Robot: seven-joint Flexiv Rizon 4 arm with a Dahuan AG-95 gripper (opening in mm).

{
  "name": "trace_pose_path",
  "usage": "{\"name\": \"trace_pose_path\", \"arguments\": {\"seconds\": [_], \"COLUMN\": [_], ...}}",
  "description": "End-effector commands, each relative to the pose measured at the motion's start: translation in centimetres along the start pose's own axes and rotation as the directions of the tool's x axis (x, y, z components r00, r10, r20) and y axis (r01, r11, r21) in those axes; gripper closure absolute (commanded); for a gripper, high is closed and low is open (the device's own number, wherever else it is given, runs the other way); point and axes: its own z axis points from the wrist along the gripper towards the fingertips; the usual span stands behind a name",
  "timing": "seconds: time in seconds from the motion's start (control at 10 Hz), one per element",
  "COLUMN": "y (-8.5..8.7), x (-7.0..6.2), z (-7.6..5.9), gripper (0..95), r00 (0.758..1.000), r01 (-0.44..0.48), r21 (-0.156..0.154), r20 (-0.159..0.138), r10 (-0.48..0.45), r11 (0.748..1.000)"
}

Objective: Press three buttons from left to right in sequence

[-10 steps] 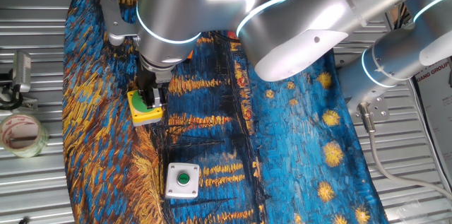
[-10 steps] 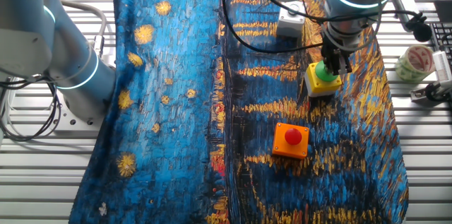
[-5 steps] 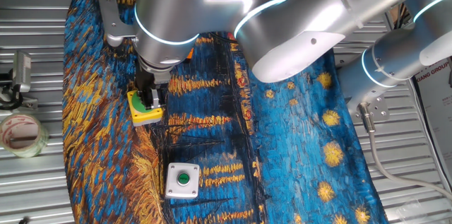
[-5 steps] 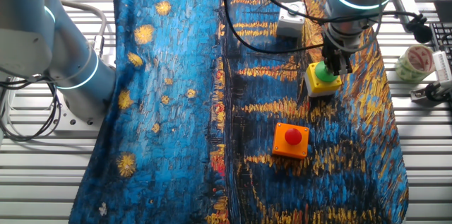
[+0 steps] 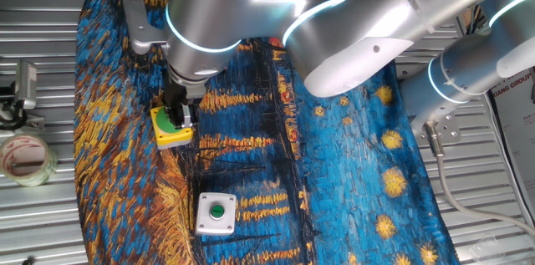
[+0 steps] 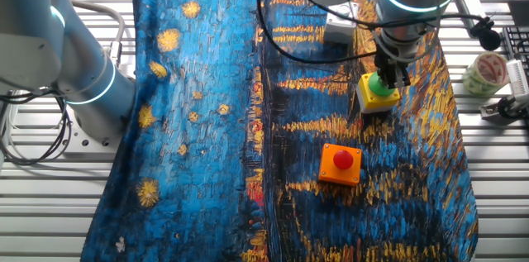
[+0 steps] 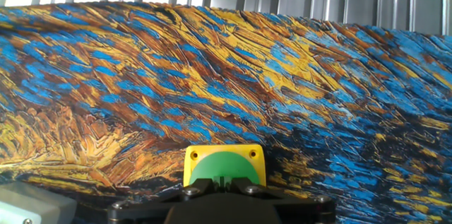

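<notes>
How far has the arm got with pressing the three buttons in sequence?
In hand: the claw sits on the yellow box's large green button. The orange box with red button lies clear; whether it was pressed cannot be told. Left: the white box with small green button, untouched.

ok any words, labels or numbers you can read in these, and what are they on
"IANG GROUP": partial black lettering on a white sign at the right edge of one fixed view; the start is cut off.
Roll of tape: it has a red and green pattern, too blurred to read as text.
Yellow button box, orange button box, white button box: no readable markings.
Patterned cloth: none.
</notes>
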Motion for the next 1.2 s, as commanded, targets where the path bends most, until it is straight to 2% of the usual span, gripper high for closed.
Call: {"name": "trace_pose_path", "arguments": {"seconds": [0.1, 0.3, 0.5, 0.7, 0.8, 0.9, 1.2], "y": [-0.1, 0.0, -0.1, 0.0, 0.1, 0.2, 0.4], "x": [0.0, 0.0, 0.1, 0.1, 0.0, 0.0, 0.1], "z": [-0.8, -1.4, -1.5, -2.4, -3.4, -3.7, -3.5], "gripper": [95.0, 95.0, 95.0, 95.0, 95.0, 95.0, 95.0], "r00": [1.000, 0.999, 1.000, 0.999, 0.999, 0.998, 0.998], "r01": [-0.004, -0.007, -0.004, -0.003, -0.008, -0.014, -0.025], "r21": [0.004, 0.002, 0.001, 0.000, -0.002, -0.006, -0.002], "r20": [-0.022, -0.032, -0.028, -0.036, -0.052, -0.057, -0.052], "r10": [0.004, 0.007, 0.004, 0.003, 0.008, 0.014, 0.025], "r11": [1.000, 1.000, 1.000, 1.000, 1.000, 1.000, 1.000]}}
